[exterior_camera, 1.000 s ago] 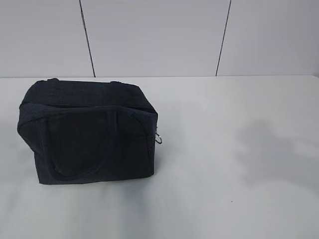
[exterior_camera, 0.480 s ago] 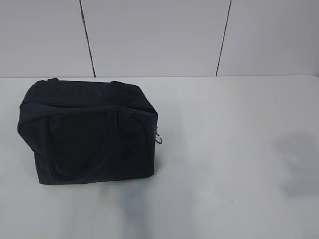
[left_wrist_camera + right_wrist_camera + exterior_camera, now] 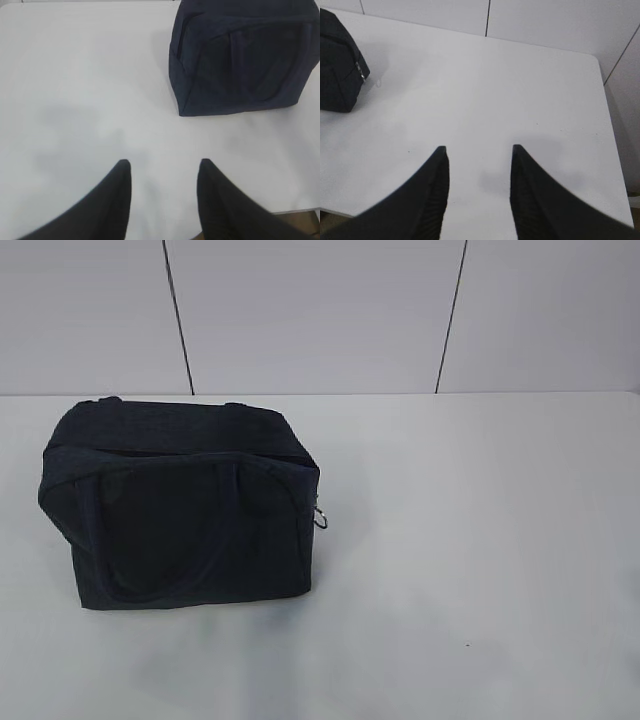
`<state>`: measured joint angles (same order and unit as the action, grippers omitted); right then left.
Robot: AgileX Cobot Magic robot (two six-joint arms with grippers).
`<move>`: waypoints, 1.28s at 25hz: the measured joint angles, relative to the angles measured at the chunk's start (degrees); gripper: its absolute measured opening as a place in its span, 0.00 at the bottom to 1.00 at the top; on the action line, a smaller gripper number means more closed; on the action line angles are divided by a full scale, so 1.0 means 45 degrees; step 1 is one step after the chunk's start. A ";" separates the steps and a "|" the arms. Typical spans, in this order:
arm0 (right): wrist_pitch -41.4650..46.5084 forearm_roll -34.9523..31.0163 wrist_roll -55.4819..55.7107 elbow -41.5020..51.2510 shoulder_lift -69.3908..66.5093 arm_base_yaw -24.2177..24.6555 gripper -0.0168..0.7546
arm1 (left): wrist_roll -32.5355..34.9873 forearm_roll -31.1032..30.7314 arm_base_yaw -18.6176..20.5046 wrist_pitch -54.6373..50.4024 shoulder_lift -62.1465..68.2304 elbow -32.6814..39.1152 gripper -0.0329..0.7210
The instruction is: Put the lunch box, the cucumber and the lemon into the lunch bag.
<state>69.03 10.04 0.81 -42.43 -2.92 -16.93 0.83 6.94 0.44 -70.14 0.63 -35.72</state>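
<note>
Exterior view, left to right: the lunch bag is sitting upright on the left half of the white worktop, its top appearing open and one strap handle lying flat against the near face; a metal ring pull is hanging at the bag's right end, just off the fabric; the right half of the worktop is lying bare, and a pale panelled wall is standing behind. Neither arm is showing in this view, and the lunch box, cucumber and lemon are not appearing in any view.

Left wrist view: the left claw is hovering above the worktop with its two dark fingers standing partly apart and gripping nothing; the lunch bag is resting up and to the right of it, well apart from the fingertips.

Right wrist view: the lunch bag is showing only as a corner at the far left edge, well apart from the right claw, which is likewise standing partly open and empty over bare worktop
</note>
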 joint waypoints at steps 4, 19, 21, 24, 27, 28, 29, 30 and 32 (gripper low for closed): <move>-0.0206 0.0283 0.0707 0.0827 0.0865 0.0000 0.43 | -0.0020 0.0084 0.0000 0.0587 0.0000 0.0385 0.47; -0.1168 0.0852 0.0926 0.2712 0.0885 0.0000 0.43 | 0.0024 -0.0188 0.0000 0.1310 0.0000 0.1214 0.46; -0.1168 0.0863 0.0926 0.2712 0.0885 0.0000 0.43 | 0.0033 -0.0393 0.0000 0.1321 0.0000 0.1214 0.44; -0.0960 0.0914 0.0866 0.2968 0.0885 0.0000 0.43 | 0.0053 -0.0584 0.0000 0.1354 0.0000 0.1221 0.43; -0.0778 0.0798 0.0736 0.3059 0.0885 0.0000 0.43 | 0.0062 -0.0630 0.0000 0.1364 0.0000 0.1221 0.43; -0.0781 0.0798 0.0711 0.3059 0.0885 0.0000 0.43 | 0.0082 -0.0664 0.0000 0.1364 0.0000 0.1244 0.42; -0.0781 0.0780 0.0711 0.3077 0.0885 0.0000 0.43 | 0.0082 -0.0664 0.0000 0.1364 0.0000 0.1274 0.42; -0.0781 0.0780 0.0690 0.3077 0.0885 0.0000 0.43 | 0.0082 -0.0664 0.0000 0.1364 0.0000 0.1273 0.42; -0.0781 0.0780 0.0690 0.3077 0.0885 0.0000 0.43 | 0.0082 -0.0664 0.0000 0.1364 0.0000 0.1279 0.42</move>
<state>65.51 13.55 3.91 -28.59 1.06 -16.93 1.20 3.96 0.44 -64.00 0.63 -29.97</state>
